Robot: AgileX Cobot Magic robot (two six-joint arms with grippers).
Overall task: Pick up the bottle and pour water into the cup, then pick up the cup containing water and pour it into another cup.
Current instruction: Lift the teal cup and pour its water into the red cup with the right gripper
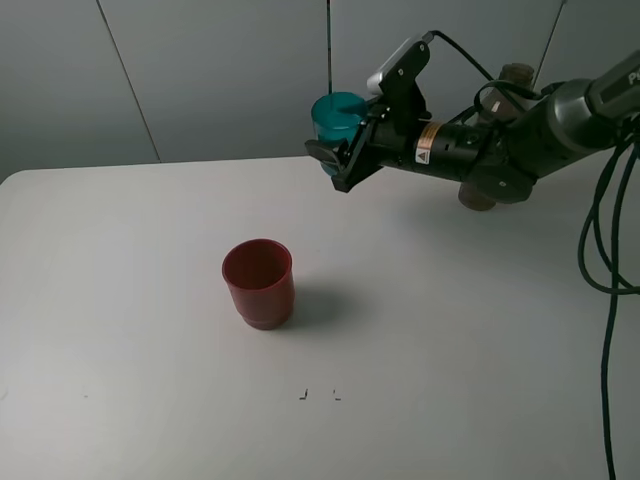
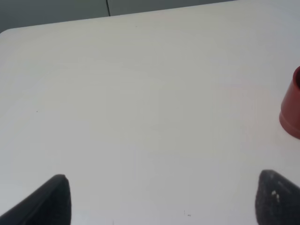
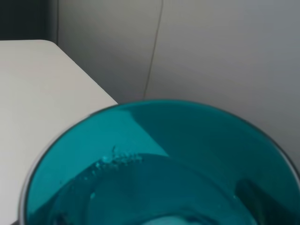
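My right gripper (image 1: 336, 158) is shut on the teal cup (image 1: 338, 117) and holds it in the air above the table's far side, up and to the right of the dark red cup (image 1: 258, 282). The right wrist view looks straight into the teal cup (image 3: 159, 164), which has water with small bubbles in it. The red cup stands upright near the table's middle, and its side (image 2: 291, 112) shows in the left wrist view. The grey-brown bottle (image 1: 477, 198) stands behind the right arm, mostly hidden. My left gripper (image 2: 164, 206) is open over bare table.
The white table (image 1: 120, 300) ends at a grey wall at the back. Black cables (image 1: 605, 260) hang down at the right edge. Two small dark marks (image 1: 318, 394) lie on the table near its front.
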